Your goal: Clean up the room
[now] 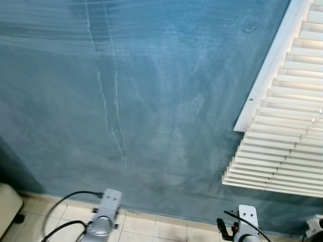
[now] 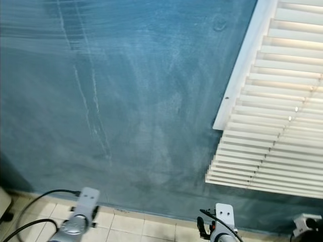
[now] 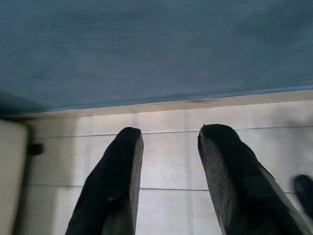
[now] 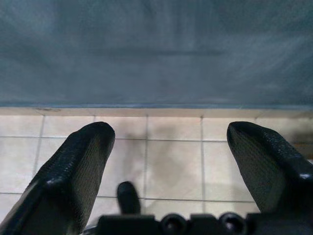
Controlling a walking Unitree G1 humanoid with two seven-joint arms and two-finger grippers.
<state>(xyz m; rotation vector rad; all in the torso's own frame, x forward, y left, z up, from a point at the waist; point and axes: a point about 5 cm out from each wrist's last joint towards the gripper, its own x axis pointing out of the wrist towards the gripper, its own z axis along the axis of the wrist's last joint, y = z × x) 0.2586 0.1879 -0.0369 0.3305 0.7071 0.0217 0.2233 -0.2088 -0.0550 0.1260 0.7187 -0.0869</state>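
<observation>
Just streaked blue wall, white blinds.

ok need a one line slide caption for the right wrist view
Right gripper open and empty above pale floor tiles, facing the foot of a blue wall.

Ahead of you, at twelve o'clock, stands the blue painted wall. White slatted blinds hang on it at two o'clock. Pale tiled floor runs along its foot.
</observation>
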